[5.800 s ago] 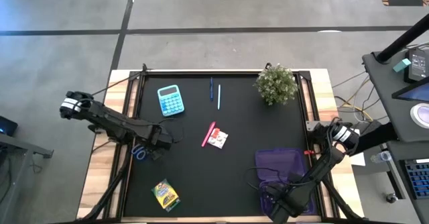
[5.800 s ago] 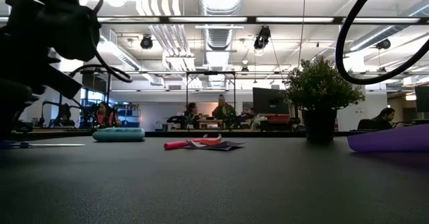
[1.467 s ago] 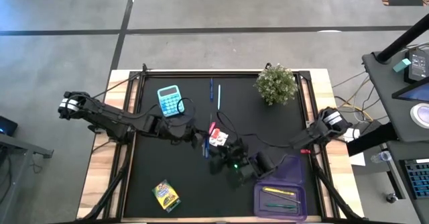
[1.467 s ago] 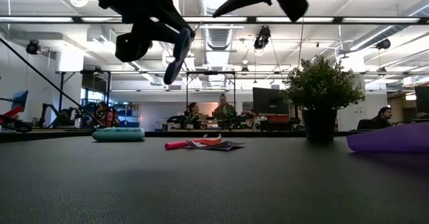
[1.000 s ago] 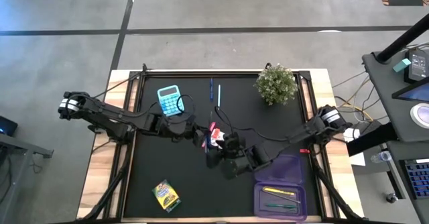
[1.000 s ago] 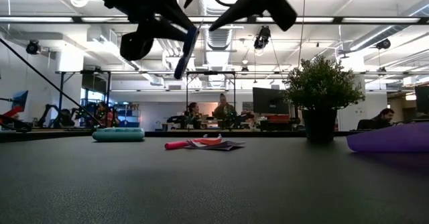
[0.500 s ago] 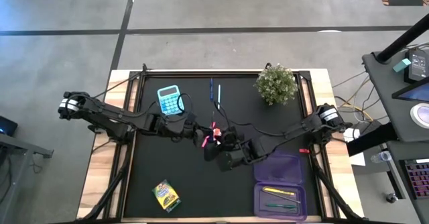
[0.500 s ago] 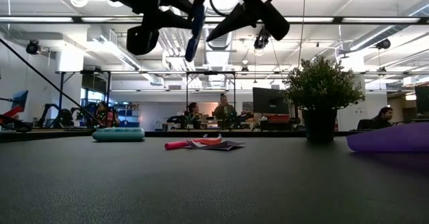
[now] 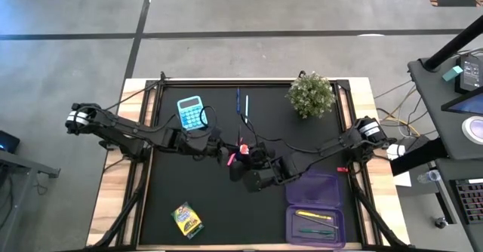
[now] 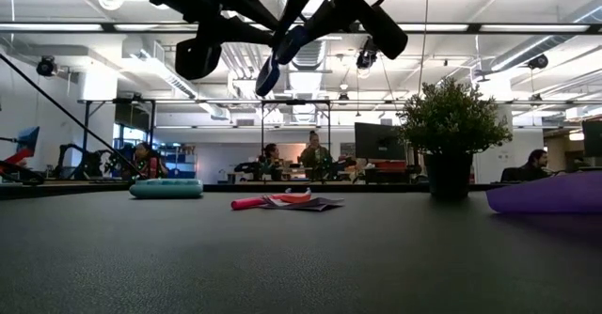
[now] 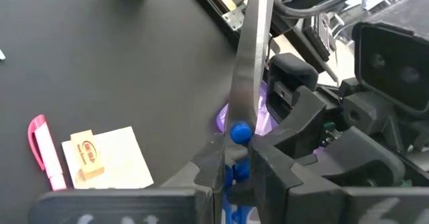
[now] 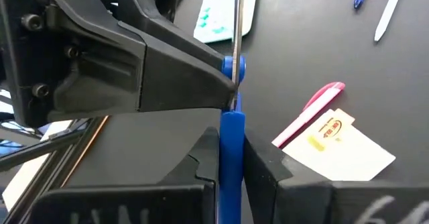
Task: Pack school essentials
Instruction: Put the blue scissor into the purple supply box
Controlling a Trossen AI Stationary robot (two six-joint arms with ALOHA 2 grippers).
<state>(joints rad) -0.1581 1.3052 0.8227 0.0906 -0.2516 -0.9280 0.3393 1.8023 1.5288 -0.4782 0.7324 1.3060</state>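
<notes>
Both my grippers meet in mid-air above the table's middle, the left gripper (image 11: 231, 174) and the right gripper (image 12: 231, 150) each clamped on the blue-handled scissors (image 12: 234, 66), whose long axis runs up and down between us, blades pointing up.

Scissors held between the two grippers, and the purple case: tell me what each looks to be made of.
Scissors: bare grey blade with a dull sheen, likely steel; glossy blue pivot and handle, likely plastic. Purple case: see-through tinted tray, probably thin plastic, since the pens inside show clearly.
</notes>
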